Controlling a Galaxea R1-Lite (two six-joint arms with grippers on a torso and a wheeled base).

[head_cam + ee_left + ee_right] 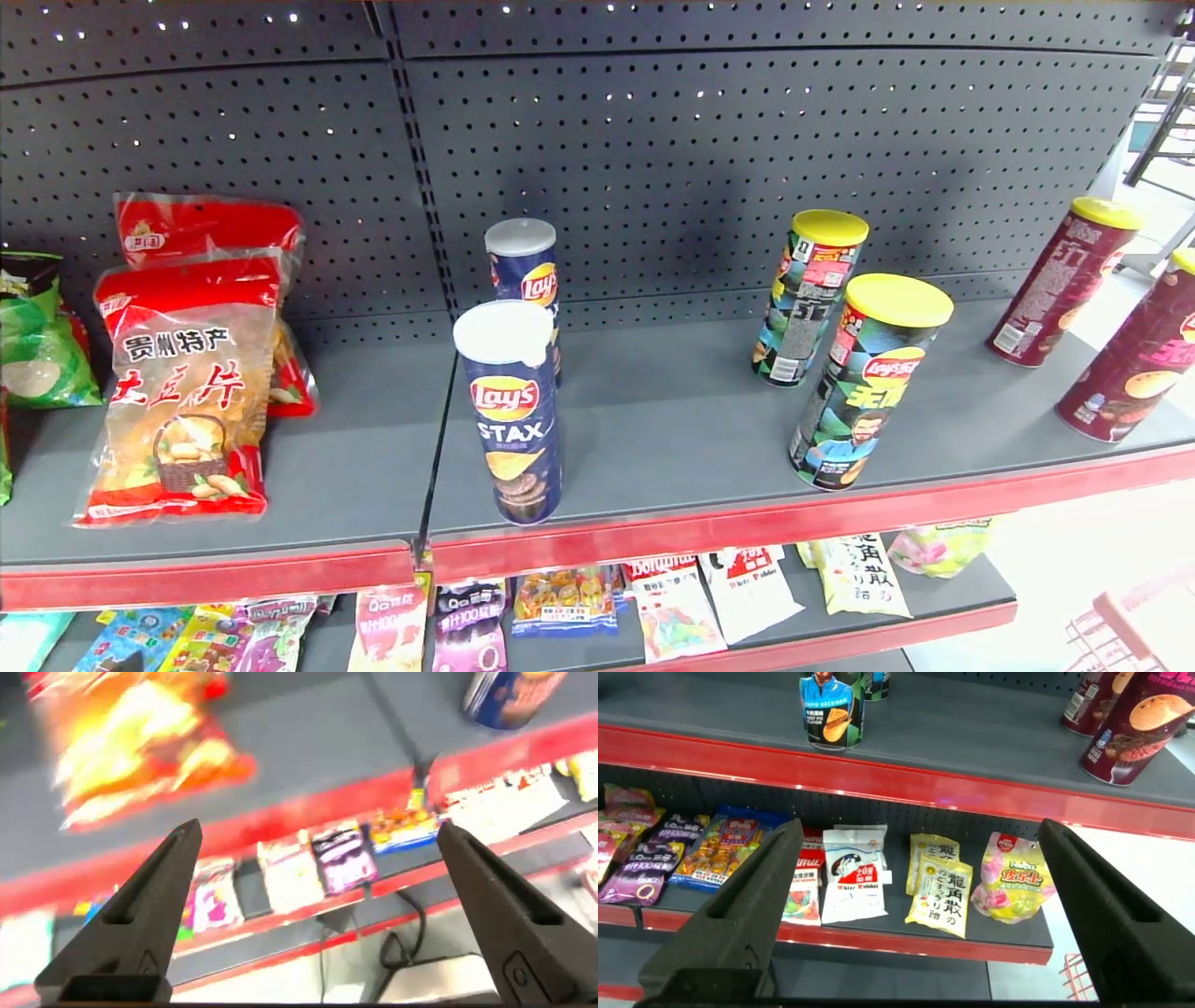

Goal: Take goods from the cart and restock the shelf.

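The grey shelf with a red front edge (pixel 653 541) holds two blue chip cans (pixel 512 420), two yellow-lidded cans (pixel 864 383) and two maroon cans (pixel 1060 280). My left gripper (pixel 320 831) is open with nothing between its fingers, out in front of the shelf edge (pixel 280 821), below the red snack bag (pixel 140 737). My right gripper (pixel 922 826) is also open and holds nothing. It faces the lower shelf's packets (pixel 854 873), with a yellow-lidded can (pixel 831 709) and the maroon cans (pixel 1134 728) on the board above.
Red snack bags (pixel 182 401) and a green bag (pixel 37 345) stand at the shelf's left. Bare board lies between the can groups. Several small packets (pixel 672 607) line the lower shelf. A red wire frame (pixel 1120 625) shows at the lower right.
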